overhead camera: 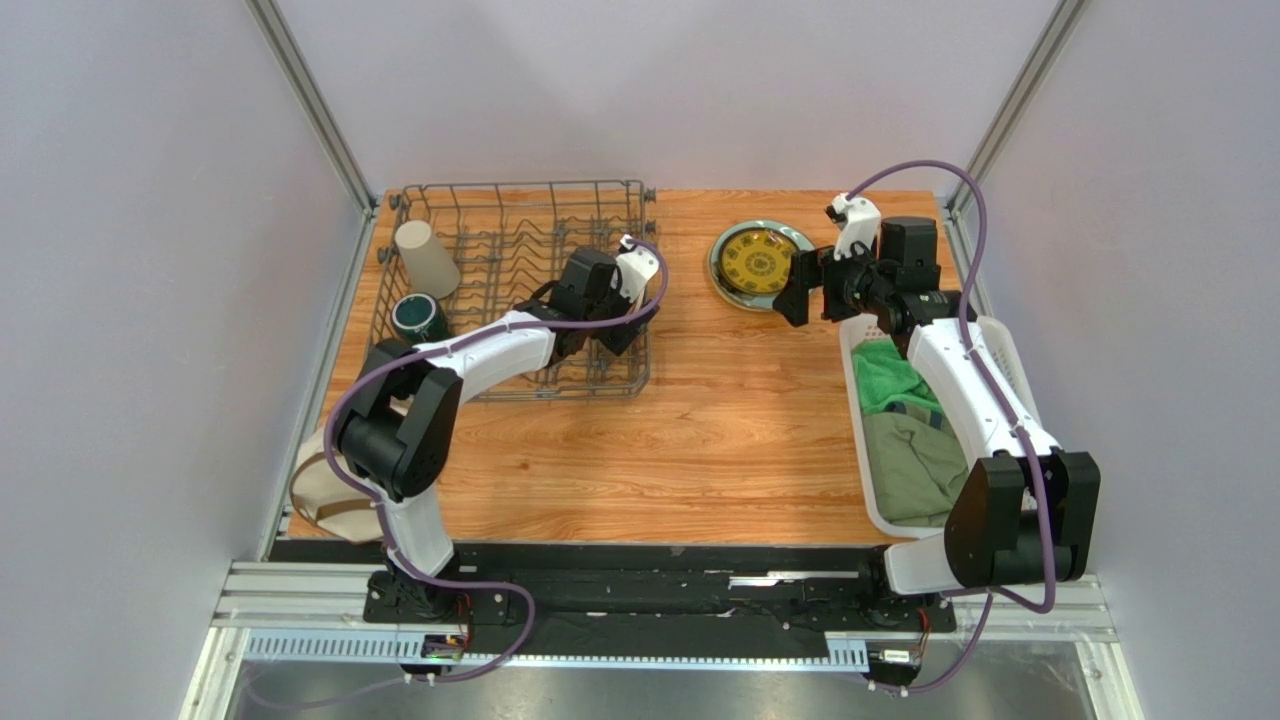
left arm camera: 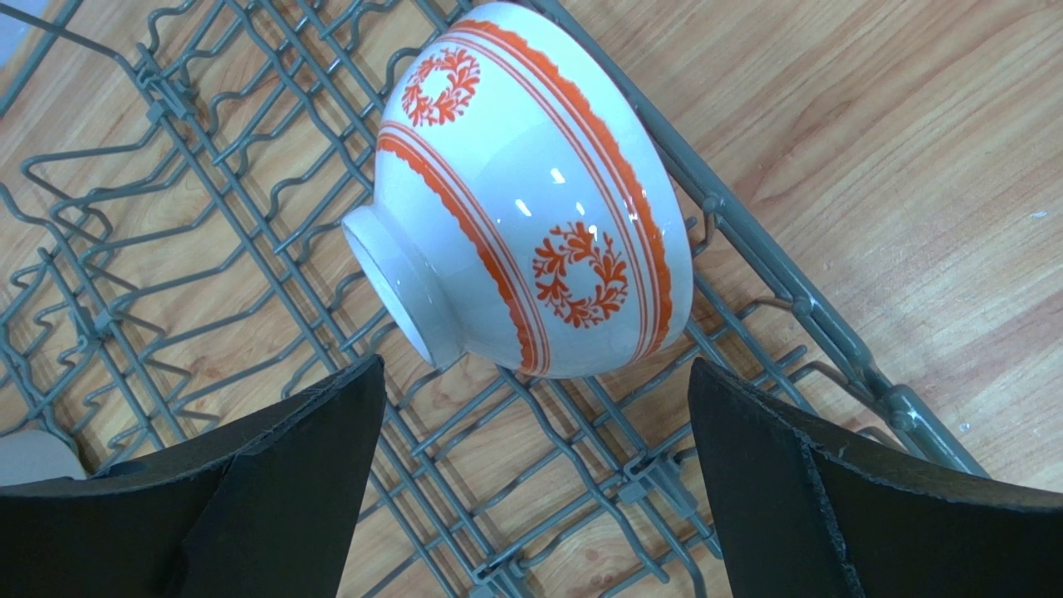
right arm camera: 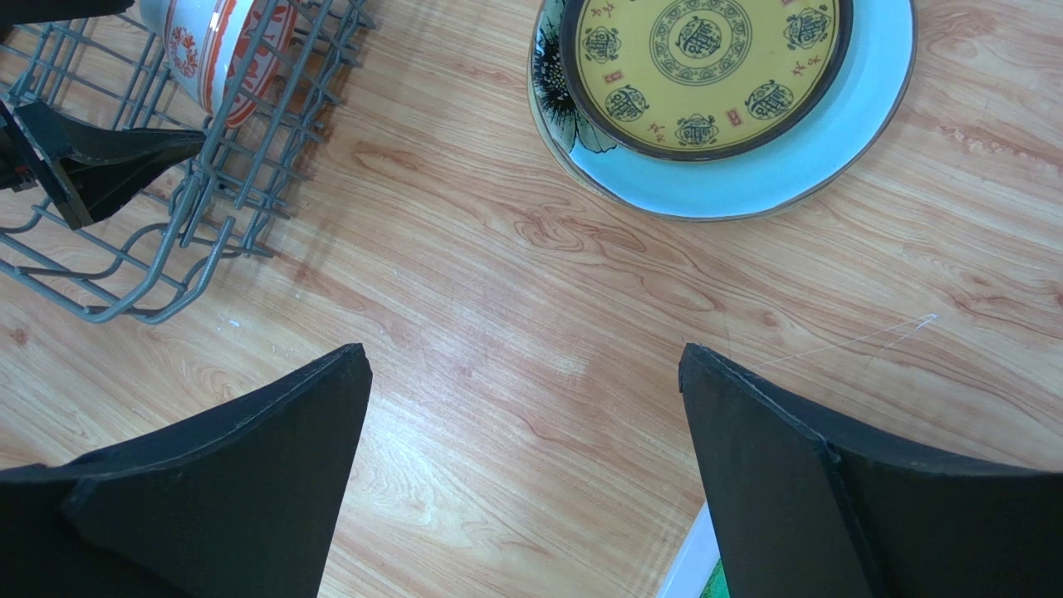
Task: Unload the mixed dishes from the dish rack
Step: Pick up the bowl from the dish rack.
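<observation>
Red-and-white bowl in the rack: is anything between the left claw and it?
Nothing visible does. The open left claw faces the red-and-white bowl directly, with only the dish rack wires beneath. The bowl lies on its side against the rack's side rail, which it would probably need to be lifted over.

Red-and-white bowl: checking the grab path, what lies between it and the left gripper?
Only grey wires of the dish rack over the table, seen in the left wrist view. The left gripper is open, the bowl untouched.
</observation>
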